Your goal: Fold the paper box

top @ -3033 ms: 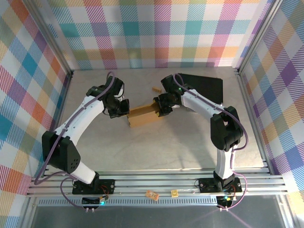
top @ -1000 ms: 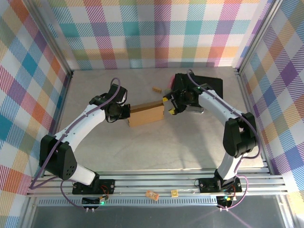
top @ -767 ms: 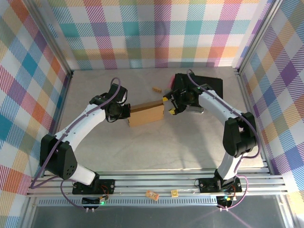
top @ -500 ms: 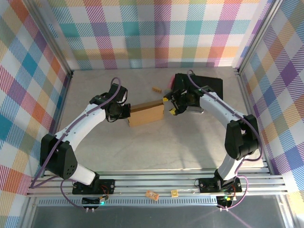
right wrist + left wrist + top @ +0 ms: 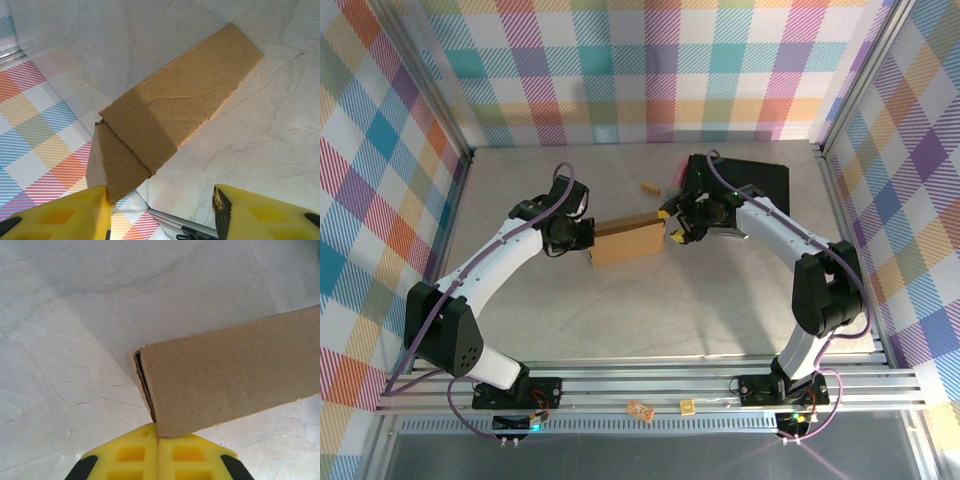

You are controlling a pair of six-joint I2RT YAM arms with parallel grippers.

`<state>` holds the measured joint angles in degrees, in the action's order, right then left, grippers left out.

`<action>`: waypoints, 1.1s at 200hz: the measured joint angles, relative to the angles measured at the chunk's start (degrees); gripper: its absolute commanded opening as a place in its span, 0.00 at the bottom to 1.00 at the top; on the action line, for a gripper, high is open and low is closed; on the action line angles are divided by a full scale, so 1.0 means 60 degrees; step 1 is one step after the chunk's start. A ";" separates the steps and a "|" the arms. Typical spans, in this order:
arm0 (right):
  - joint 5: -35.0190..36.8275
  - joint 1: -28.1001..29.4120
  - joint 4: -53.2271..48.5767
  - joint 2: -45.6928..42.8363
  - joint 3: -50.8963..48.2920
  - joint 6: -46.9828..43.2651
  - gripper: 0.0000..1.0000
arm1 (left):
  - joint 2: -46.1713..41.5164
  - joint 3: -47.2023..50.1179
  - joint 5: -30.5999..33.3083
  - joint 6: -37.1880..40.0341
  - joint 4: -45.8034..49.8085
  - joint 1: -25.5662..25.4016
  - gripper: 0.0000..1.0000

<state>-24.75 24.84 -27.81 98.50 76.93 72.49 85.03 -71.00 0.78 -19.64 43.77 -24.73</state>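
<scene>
- The plain brown corrugated cardboard box (image 5: pixel 625 243) lay in the middle of the pale marbled desk (image 5: pixel 620 320)
- Left fingers (image 5: pixel 135 455) were shut, pinching its end corner; right fingers (image 5: pixel 260 215) gaped wide, holding nothing
- It looked light, stiff yet creasable; flap edges suited gripping

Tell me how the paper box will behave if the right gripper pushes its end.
Probably light and apt to slide: the paper box is thin cardboard on a smooth table, though the left gripper pinching its corner should steady it. The creased end flap by the open right gripper will likely hinge rather than resist.
</scene>
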 measured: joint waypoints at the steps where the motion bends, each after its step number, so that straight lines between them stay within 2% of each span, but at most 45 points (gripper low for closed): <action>1: 0.0004 0.0000 0.0004 0.0000 0.0000 0.0000 0.52 | -0.0004 0.0000 -0.0004 0.0000 0.0000 0.0000 0.00; 67: -0.0004 0.0000 0.0317 0.0069 -0.0142 -0.0226 0.36 | 0.0000 -0.0007 -0.0007 0.0036 0.0004 0.0000 0.00; 112: 0.0004 0.0007 0.0299 0.0076 -0.0142 -0.0295 0.32 | -0.0018 -0.0044 0.0029 0.0164 0.0277 0.0000 0.30; 165: 0.0004 0.0007 0.0237 0.0146 -0.0142 -0.0444 0.30 | -0.0255 -0.0295 -0.0040 -0.0084 0.1024 0.0000 0.50; 193: 0.0004 0.0007 0.0237 0.0149 -0.0142 -0.0452 0.30 | -0.0772 -0.0433 -0.0441 -0.0674 0.1129 0.0066 0.53; 220: 0.0004 0.0007 0.0237 0.0149 -0.0142 -0.0452 0.30 | -0.0900 -0.0532 -0.1100 -0.1483 0.1115 0.0317 0.47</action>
<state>-24.73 24.88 -26.39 99.39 76.07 69.78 79.64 -74.19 -5.82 -28.53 50.46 -22.83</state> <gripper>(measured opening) 0.301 0.490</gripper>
